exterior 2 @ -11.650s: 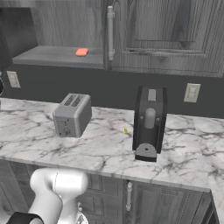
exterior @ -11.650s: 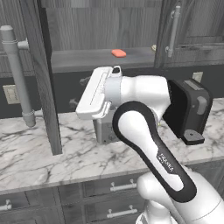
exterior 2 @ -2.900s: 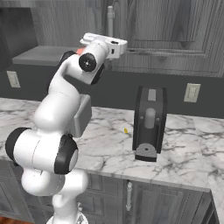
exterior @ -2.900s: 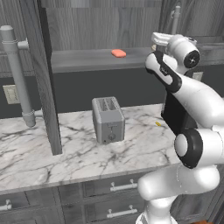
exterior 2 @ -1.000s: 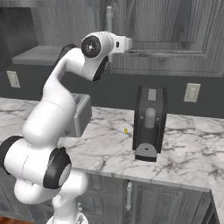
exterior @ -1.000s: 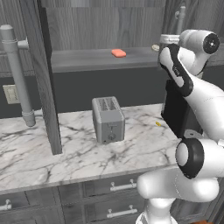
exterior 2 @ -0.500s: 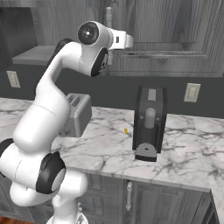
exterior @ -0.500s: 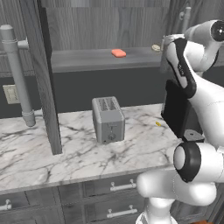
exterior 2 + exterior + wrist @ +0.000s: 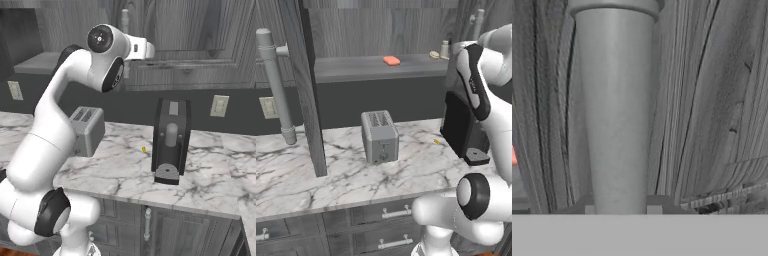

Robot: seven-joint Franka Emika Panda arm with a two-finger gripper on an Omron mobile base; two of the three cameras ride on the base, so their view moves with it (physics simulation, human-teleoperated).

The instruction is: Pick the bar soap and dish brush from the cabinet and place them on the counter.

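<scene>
The gripper (image 9: 150,50), pinched on the silver door handle (image 9: 614,115) at the cabinet's (image 9: 381,30) right edge, sat right of the bar soap (image 9: 391,60) lying mid-shelf, the dish brush (image 9: 434,54) nearer it.

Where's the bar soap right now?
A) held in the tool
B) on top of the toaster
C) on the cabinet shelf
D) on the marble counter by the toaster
C: the bar soap lies flat on the grey shelf of the cabinet, above and behind the toaster, untouched by the arm.
</scene>
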